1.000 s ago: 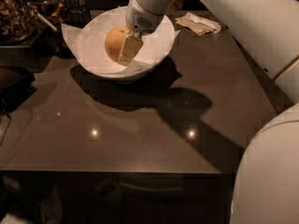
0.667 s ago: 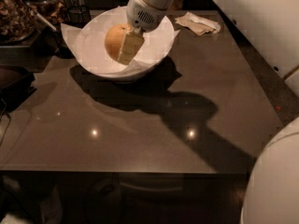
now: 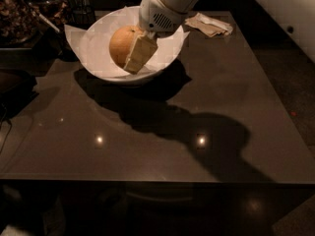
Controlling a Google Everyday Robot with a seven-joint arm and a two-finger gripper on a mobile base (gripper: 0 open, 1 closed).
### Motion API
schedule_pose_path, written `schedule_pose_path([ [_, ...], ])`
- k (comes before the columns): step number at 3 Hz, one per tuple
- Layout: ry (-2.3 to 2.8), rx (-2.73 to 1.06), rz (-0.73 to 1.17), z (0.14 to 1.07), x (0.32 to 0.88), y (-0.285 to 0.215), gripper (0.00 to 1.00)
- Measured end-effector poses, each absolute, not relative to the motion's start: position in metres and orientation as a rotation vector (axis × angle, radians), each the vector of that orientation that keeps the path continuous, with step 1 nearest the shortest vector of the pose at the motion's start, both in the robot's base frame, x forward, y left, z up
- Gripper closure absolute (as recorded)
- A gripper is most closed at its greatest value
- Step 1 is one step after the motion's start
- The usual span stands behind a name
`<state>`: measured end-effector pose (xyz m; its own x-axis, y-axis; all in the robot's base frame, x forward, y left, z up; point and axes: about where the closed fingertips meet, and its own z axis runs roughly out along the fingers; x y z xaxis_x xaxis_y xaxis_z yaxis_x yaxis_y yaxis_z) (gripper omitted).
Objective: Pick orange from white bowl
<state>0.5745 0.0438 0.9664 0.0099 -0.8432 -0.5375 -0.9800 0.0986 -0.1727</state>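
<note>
Orange [image 3: 118,43] beyond bare front of dark glossy table [image 3: 162,146], inside paper-lined white bowl [image 3: 133,77] at table's far left. Gripper [image 3: 127,58] reaches down into bowl, jaws pinching orange; tan finger [image 3: 140,53] flat against fruit's right side, other hidden. Folded tan napkin [image 3: 209,24] farther right, apart from bowl.

The hand [image 3: 131,52] reaches down into the white bowl [image 3: 134,77] at the back of the dark surface [image 3: 197,107] and clasps the orange [image 3: 119,44]. One finger [image 3: 140,54] lies flat across the fruit's front, and the other is hidden behind it. A folded napkin [image 3: 209,24] lies just right of the bowl.
</note>
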Motion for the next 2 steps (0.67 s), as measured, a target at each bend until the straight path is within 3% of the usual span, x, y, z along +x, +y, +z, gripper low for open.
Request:
schedule_pose_path([
  [1,1.904,-1.753,0.366,0.977,0.5275,0.0349,1.0],
  [2,1.904,-1.753,0.365,0.9772,0.527,0.035,1.0],
])
